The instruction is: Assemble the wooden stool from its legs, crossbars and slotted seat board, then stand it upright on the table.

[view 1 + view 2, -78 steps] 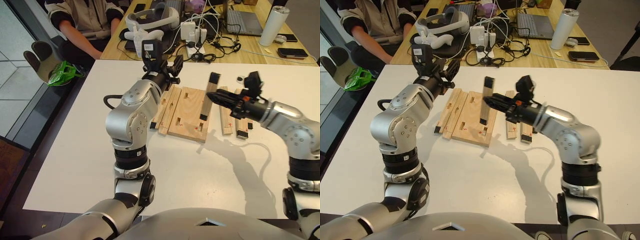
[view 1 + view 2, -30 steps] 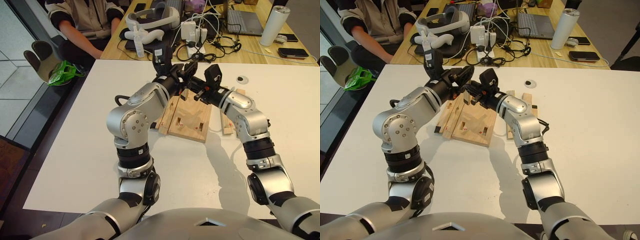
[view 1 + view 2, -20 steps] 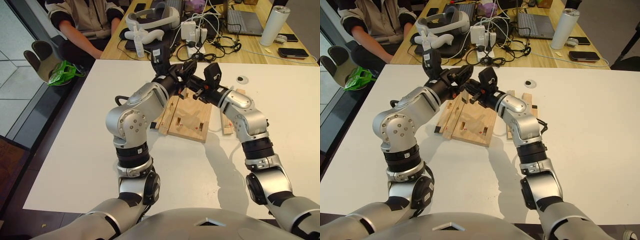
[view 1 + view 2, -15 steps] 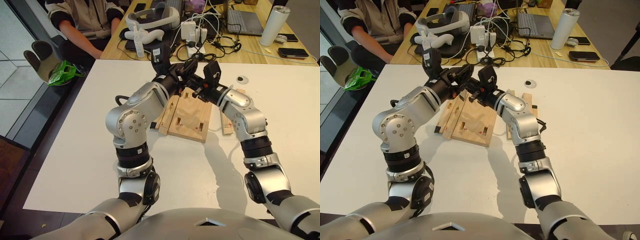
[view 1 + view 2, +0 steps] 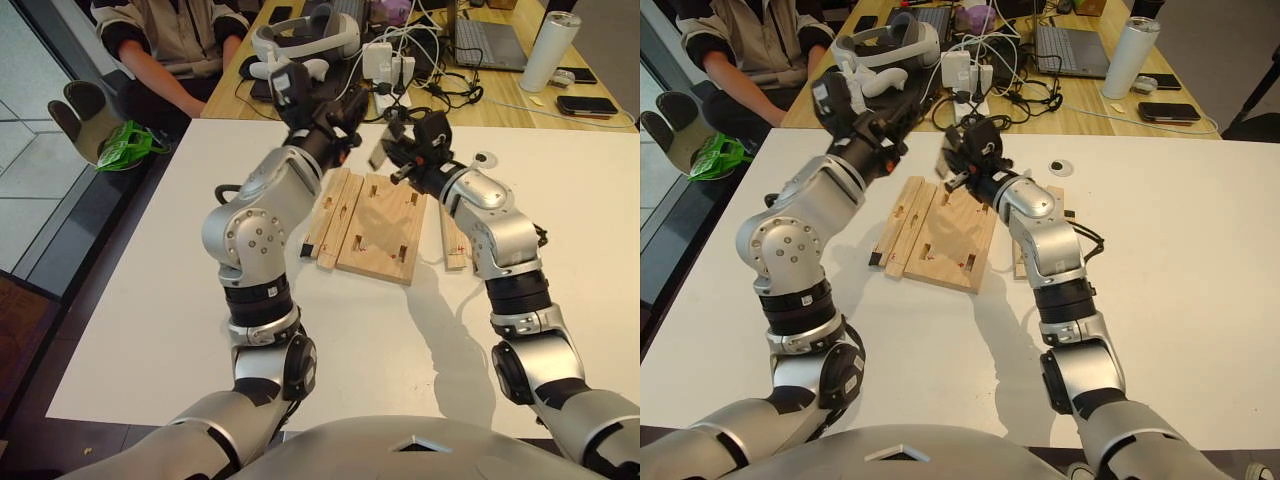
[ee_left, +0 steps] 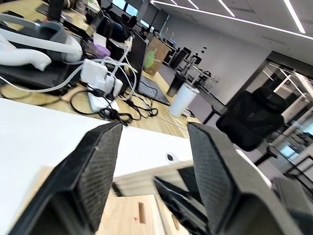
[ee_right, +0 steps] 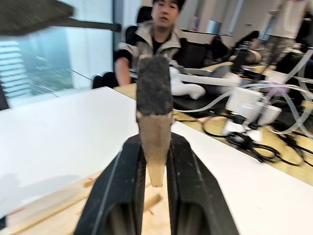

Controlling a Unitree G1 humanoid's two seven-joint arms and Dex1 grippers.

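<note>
Nearest to me, the slotted seat board (image 5: 378, 228) lies flat on the white table (image 5: 150, 300), with loose wooden bars (image 5: 335, 212) just beside it. Over its far edge the right arm is bent inward, the right gripper (image 7: 155, 147) clamped on one leg (image 7: 153, 98). Next to it the raised left gripper (image 6: 154, 142) has its fingers partly open, holding nothing.

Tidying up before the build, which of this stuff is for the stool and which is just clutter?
For the stool: slotted seat board, leg in the right gripper, wooden strips beside the board.
Lying about: headset, laptop, white tumbler, phone, chargers.
</note>
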